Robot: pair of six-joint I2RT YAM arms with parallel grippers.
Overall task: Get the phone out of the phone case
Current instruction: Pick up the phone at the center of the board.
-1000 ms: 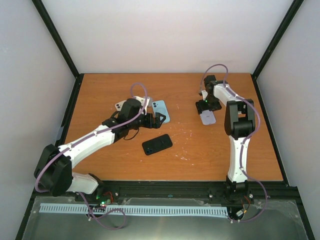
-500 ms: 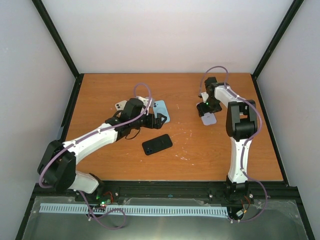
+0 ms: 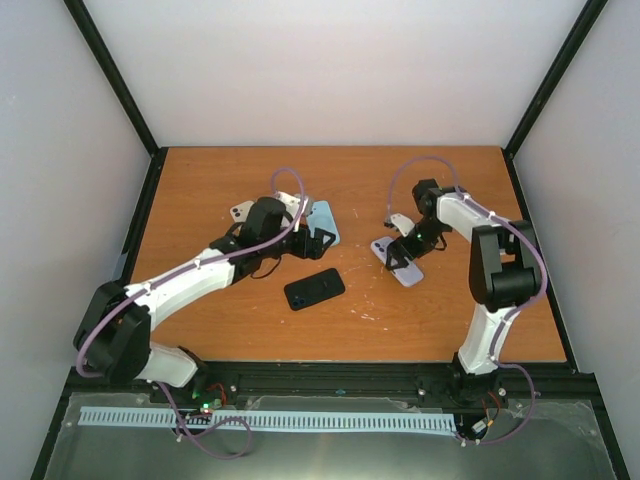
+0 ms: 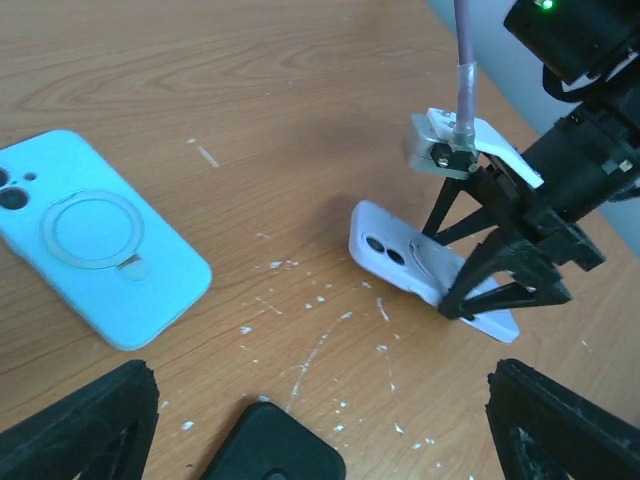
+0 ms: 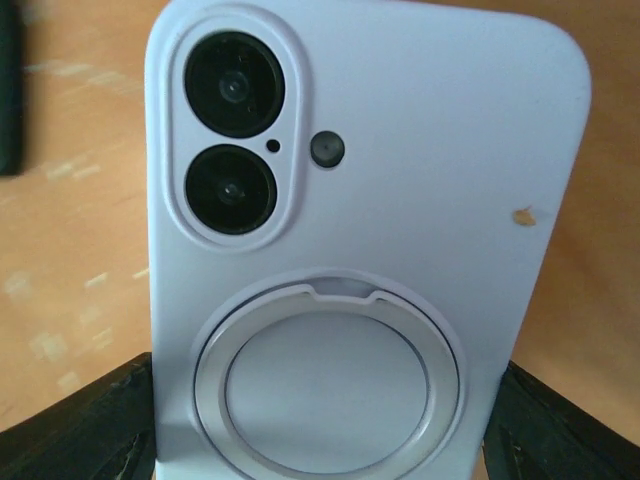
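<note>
The wooden table (image 3: pixel 200 190) is showing white scuff marks near its centre. Right of centre, the right gripper (image 3: pixel 403 252) is pinching the lavender phone case (image 5: pixel 350 200) by its side edges, holding it tilted with the camera end highest. The left gripper (image 3: pixel 322 238) is hovering with its fingers spread wide beside the light blue phone (image 4: pixel 95 235), gripping nothing.

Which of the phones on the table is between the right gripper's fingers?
The lavender phone, clamped in the right gripper. The light blue phone and the black phone lie flat with no gripper on them.
</note>
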